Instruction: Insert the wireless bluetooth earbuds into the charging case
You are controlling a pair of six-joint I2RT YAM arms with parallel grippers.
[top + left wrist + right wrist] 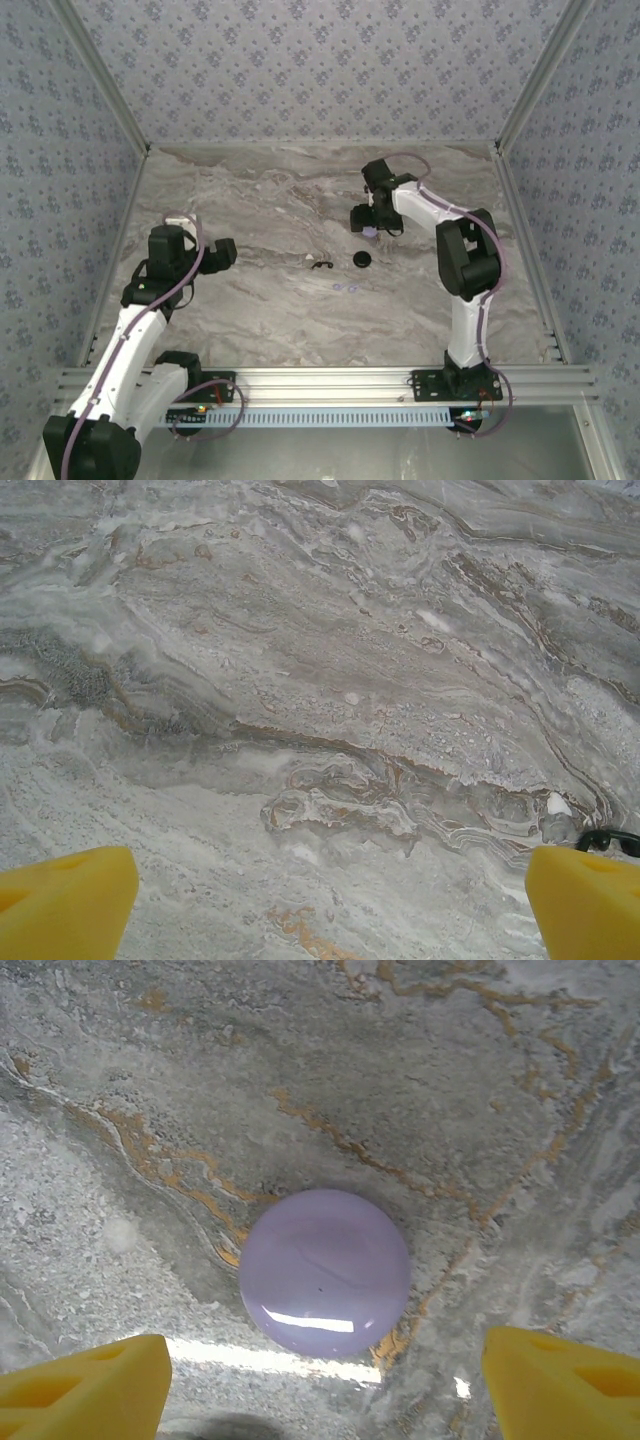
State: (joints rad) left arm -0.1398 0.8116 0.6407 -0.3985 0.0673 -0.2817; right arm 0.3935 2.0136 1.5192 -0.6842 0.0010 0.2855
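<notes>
Arm on the left ran up from its base at the near edge, white link slanting inward, black wrist bent toward table centre. Left gripper sat well left of the black disc, at about the same depth. In the left wrist view, the left gripper had its yellow fingers far apart at the bottom corners with bare marble-pattern table between them, clamped on nothing.

Small black curved piece lay near the black disc on its left, apart from it. It also showed at the right edge of the left wrist view, just above the right-hand fingertip.

Wireless bluetooth earbuds, two tiny pale-lilac nubs side by side, lay on the table just nearer the arm bases than the black disc and slightly left of it. They touched neither the disc nor the curved piece.

Lilac disc lay flat just beyond the black disc, on the far side, with a gap between them. Couldn't tell which disc was the charging case.

Right gripper hung directly over the lilac disc, pointing down. Right wrist view: gripper fingers spread wide, the lilac disc centred between and ahead of them, untouched. Glossy top, no readable marking.

Right arm rose from its base right of the black disc, elbow high, forearm folded back inward and left.
</notes>
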